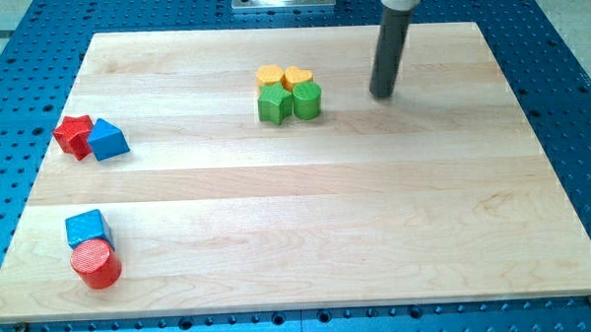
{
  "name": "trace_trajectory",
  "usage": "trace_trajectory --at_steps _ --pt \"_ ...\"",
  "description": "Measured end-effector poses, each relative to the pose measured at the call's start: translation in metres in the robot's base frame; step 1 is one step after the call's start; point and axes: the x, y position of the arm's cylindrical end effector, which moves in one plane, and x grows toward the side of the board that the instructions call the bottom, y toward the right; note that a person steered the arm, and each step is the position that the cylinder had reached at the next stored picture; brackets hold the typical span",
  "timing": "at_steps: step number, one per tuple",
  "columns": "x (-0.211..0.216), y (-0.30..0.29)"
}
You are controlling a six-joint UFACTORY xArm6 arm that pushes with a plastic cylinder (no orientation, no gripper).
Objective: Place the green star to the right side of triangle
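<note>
A: Now, where does my tip (383, 94) sit?
B: Right of the green star (274, 105), green round block (307, 101) between; bare rod, holding nothing; blue triangle (107, 140) far left, beside red star (75, 134).

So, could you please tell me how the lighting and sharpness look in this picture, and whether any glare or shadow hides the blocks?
In the camera view, light is even and soft; the wooden board shows no strong glare. Blocks cast only faint shadows, so the green star and blue triangle read clearly. My tip is slightly blurred, standing apart, to the view's right of the green cylinder. The rod's top is cropped.
</note>
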Motion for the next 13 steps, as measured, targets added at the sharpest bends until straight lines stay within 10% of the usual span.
trace_trajectory --at_steps 3,9,13 --pt "0.093 -0.217" --pt "0.193 -0.302" --pt "0.183 -0.313"
